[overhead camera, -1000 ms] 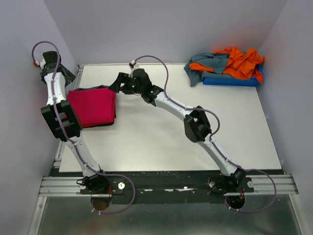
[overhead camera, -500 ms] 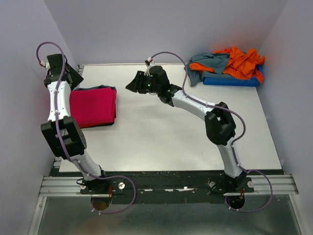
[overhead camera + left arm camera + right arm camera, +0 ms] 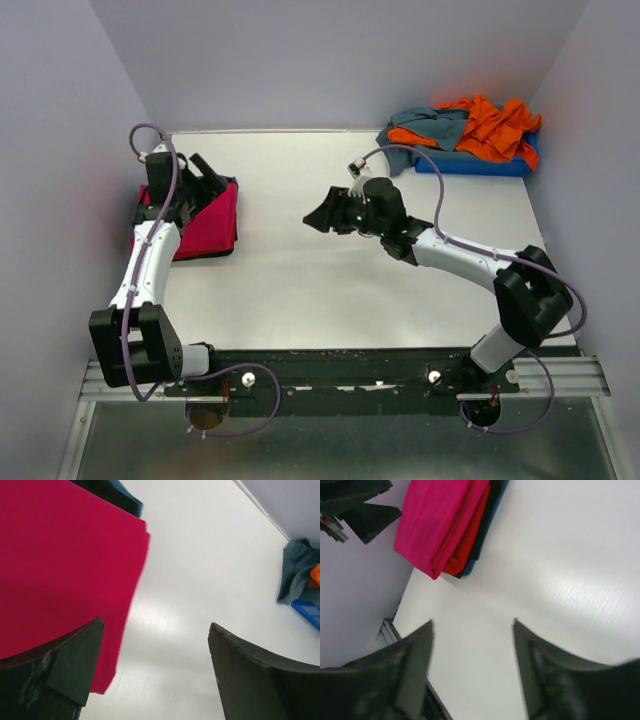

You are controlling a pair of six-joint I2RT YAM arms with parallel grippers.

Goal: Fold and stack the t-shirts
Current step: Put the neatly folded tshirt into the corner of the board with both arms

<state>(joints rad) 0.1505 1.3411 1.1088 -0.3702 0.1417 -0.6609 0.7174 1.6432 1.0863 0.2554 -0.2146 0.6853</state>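
White tabletop, left edge: folded magenta-pink cloth tee; left pincer, right pincer gaping empty; probably next: pinch crumpled orange tee by shoulders.

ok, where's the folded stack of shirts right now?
Top view: the folded stack, pink on top, lies at the left edge of the table, partly under the left gripper.

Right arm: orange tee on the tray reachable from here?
Probably yes. The right gripper is open and empty over the table, and nothing stands between it and the orange tee heaped on the blue tray in the far right corner, on that arm's own side.
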